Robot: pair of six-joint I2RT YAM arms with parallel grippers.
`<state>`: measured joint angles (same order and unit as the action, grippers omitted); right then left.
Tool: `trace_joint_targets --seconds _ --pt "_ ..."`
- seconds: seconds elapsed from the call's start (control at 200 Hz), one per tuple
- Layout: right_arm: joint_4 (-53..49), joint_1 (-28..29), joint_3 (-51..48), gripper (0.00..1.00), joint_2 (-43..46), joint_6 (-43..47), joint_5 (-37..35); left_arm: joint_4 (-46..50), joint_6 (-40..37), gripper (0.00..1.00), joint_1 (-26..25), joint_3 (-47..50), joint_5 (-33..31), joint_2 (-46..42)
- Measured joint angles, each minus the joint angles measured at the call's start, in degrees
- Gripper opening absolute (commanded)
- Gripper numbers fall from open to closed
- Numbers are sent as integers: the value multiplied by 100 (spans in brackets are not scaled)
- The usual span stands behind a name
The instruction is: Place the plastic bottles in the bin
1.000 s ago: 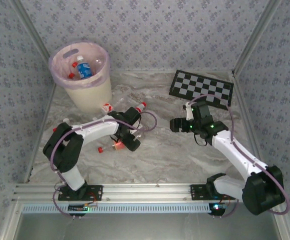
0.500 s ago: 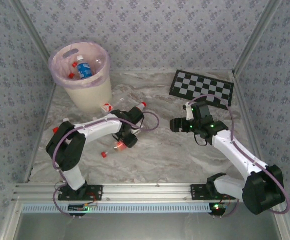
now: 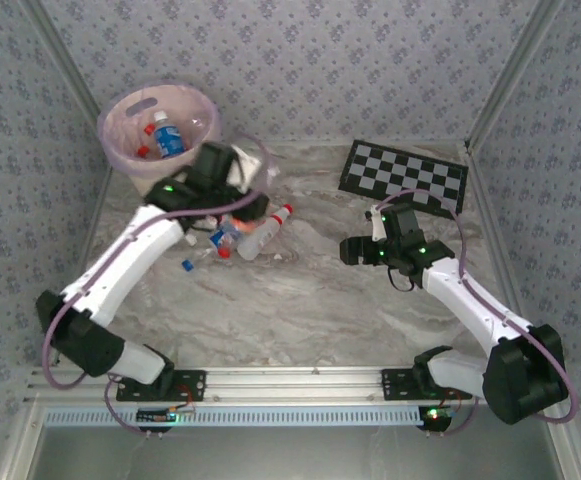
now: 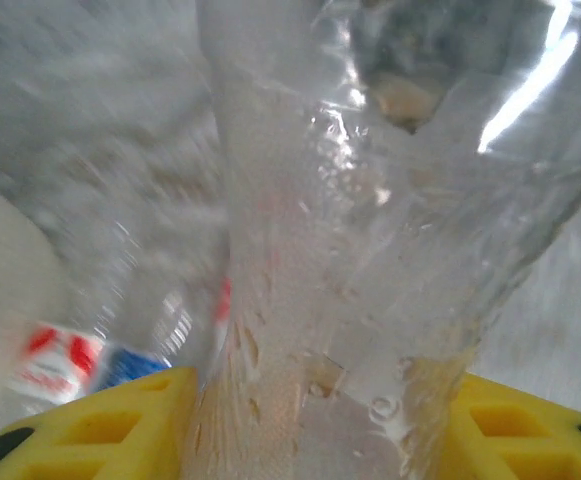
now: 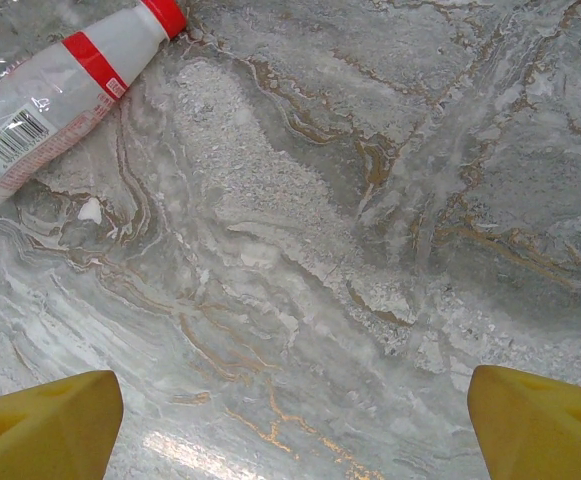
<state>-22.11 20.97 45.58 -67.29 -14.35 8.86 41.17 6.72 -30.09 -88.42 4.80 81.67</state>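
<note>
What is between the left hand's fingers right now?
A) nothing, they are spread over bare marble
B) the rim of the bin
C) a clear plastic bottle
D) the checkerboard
C: in the left wrist view a clear plastic bottle stands clamped between the yellow fingers of the left hand.

Bag-lined bin, blue-labelled bottle inside, red-capped bottle lying nearby
</note>
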Motion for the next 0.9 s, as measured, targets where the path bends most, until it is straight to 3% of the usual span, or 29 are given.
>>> trace_joint_targets --seconds 0.11,0.235,0.465,0.68,0.9 --pt "-2 0 -2 91 48 -2 -2 -778 710 22 800 -256 208 -258" --pt "-2 -2 -4 92 214 -4 -2 -1364 1405 12 1320 -575 50 -304" --pt "-7 -2 -81 91 334 -22 -2 -2192 2616 16 2428 -911 -363 -195" --pt "-44 -2 -90 92 472 -24 0 -2299 2629 18 2791 -2020 -570 723" --pt "-90 -2 -146 92 634 -22 -2 -1825 2011 22 2865 -3193 -417 2046"
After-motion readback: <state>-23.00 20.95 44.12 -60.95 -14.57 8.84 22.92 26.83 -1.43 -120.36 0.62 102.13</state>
